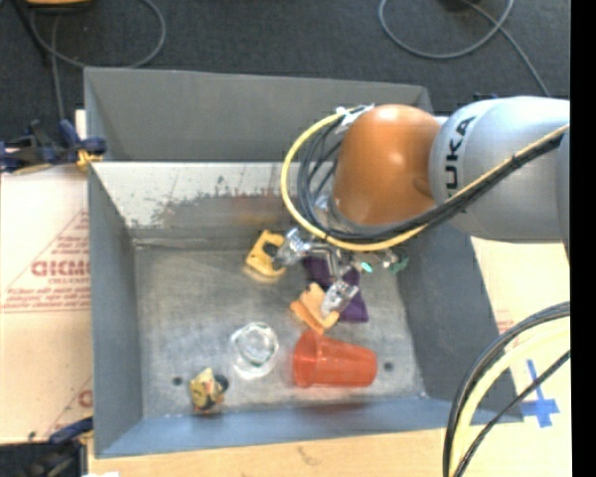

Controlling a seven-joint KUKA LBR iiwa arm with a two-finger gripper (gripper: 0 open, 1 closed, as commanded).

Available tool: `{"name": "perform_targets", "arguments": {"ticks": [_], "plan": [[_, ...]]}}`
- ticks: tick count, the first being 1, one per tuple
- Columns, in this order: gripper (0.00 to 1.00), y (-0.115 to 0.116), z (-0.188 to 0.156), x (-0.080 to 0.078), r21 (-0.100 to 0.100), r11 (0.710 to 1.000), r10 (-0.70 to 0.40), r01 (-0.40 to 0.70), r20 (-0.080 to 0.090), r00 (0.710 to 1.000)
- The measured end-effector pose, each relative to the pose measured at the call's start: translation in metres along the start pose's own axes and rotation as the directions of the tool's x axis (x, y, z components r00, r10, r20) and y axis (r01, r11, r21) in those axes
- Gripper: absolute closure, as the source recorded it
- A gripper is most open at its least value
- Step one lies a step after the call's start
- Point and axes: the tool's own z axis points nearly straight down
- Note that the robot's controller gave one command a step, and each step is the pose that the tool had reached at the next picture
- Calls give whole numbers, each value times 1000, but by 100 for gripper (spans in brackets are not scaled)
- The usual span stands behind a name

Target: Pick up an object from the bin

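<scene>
**Bin contents and gripper, positions by clock face from the gripper**

- Grey metal bin (179, 207) — floor scuffed, loose things gathered toward the middle and front.
- Gripper (315, 278) — hangs low over the floor, a little to 2 o'clock of the floor's centre, below the arm's orange cover (382, 167). Jaws spread wide apart: one finger out at 10 o'clock, just beside the yellow block, the other at 5 o'clock over the small orange piece. Nothing seen clamped between them.
- Purple piece (356, 308) — lies under the gripper, reaching from the gap between the fingers out toward 4 o'clock. Contact with either finger: cannot tell.
- Yellow block (263, 258) — at 10 o'clock, near the foot of the back wall.
- Small orange piece (308, 313) — at 6 o'clock, touching the purple piece on its 9 o'clock side.
- Red-orange cup (334, 362) — on its side at 6 o'clock, just beyond the small orange piece, near the front wall.
- Clear glass cup (253, 350) — at 7 o'clock, just beside the red-orange cup.
- Small yellow-and-dark figure (209, 391) — at 8 o'clock, well apart, against the front wall.
</scene>
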Motion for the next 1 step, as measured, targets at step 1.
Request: {"name": "perform_targets", "arguments": {"ticks": [1], "plan": [[100, -13, 21, 9, -20, 998, -67, 67, -15, 998]]}}
